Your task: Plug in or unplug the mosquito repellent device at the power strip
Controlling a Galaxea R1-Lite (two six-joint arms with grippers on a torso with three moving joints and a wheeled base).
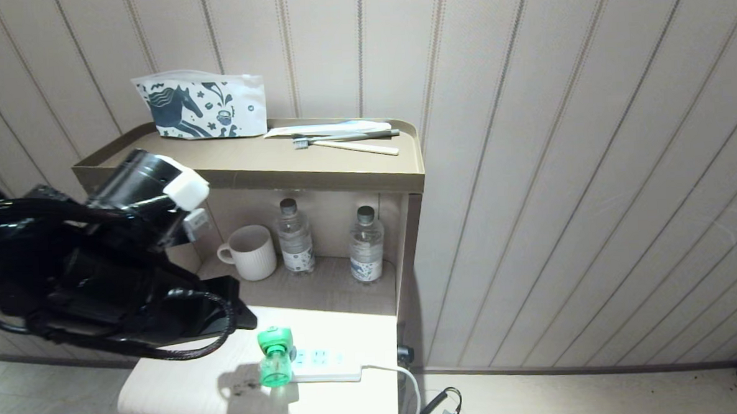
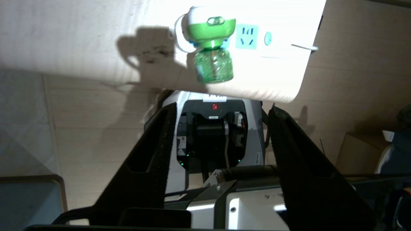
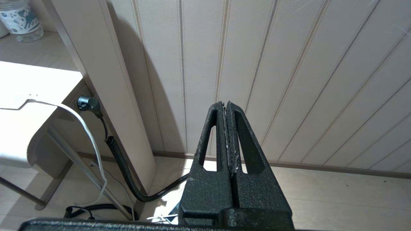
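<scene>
- Repellent device [image 1: 275, 355] sits plugged into the left end of the power strip [image 1: 325, 364], which lies on the low white table [image 1: 183, 389]; you see its green bottle lying toward the table's front edge.
- Your left gripper [image 2: 221, 125] hangs off the table's near edge, apart from the device, with its fingers [image 2: 160, 150] spread and nothing between them.
- In the head view your left arm [image 1: 97, 268] fills the left side, just beside the device but not touching it.
- Your right gripper [image 3: 227, 106] is parked to the right by the panelled wall [image 3: 289, 64], above the floor, fingers pressed together and holding nothing.
- The strip's white cable [image 1: 407, 379] runs off the table's right edge.
- On the shelf behind the table you have a mug [image 1: 250, 252] and two water bottles [image 1: 294, 236]; a printed pouch [image 1: 199, 107] and toothbrushes [image 1: 347, 139] lie on the top tray.
</scene>
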